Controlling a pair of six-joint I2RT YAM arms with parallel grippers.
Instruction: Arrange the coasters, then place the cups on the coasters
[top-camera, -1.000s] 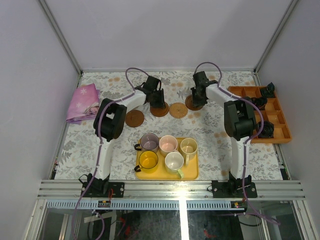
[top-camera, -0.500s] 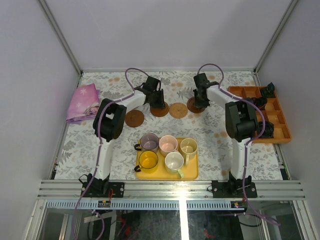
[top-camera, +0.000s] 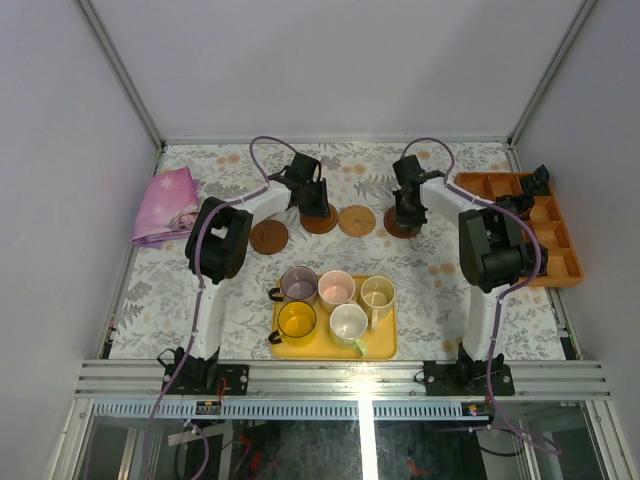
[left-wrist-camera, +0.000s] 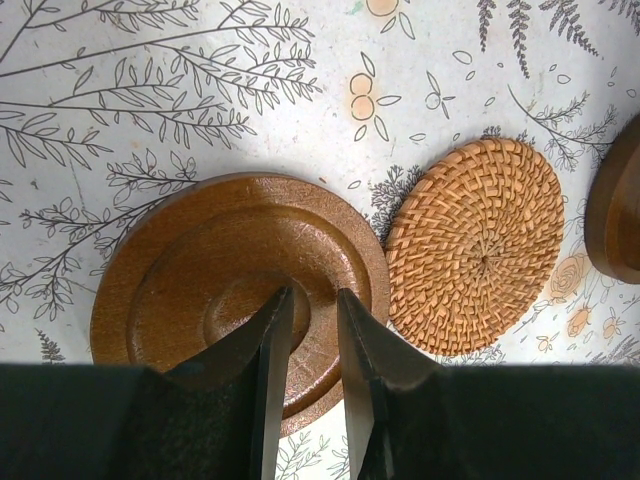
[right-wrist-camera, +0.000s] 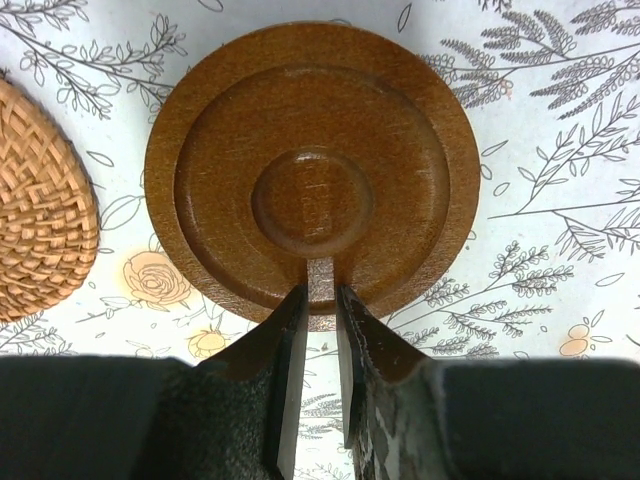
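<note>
Four coasters in a row across the middle of the floral tabletop: wooden disc (top-camera: 269, 237), wooden disc under left end effector (left-wrist-camera: 303, 330), woven wicker coaster (left-wrist-camera: 474, 258), wooden disc under right end effector (right-wrist-camera: 320, 300). Left fingers narrowly parted, over the top of ringed wooden coaster (left-wrist-camera: 235, 290). Right fingers nearly shut, resting on top of wooden coaster (right-wrist-camera: 312, 165). Five cups (top-camera: 335, 302) grouped on yellow tray (top-camera: 385, 347) near the front edge. No readable writing anywhere.

Overhead view from behind the arms; both wrist views close, straight down; shared woven coaster (left-wrist-camera: 475, 260).
</note>
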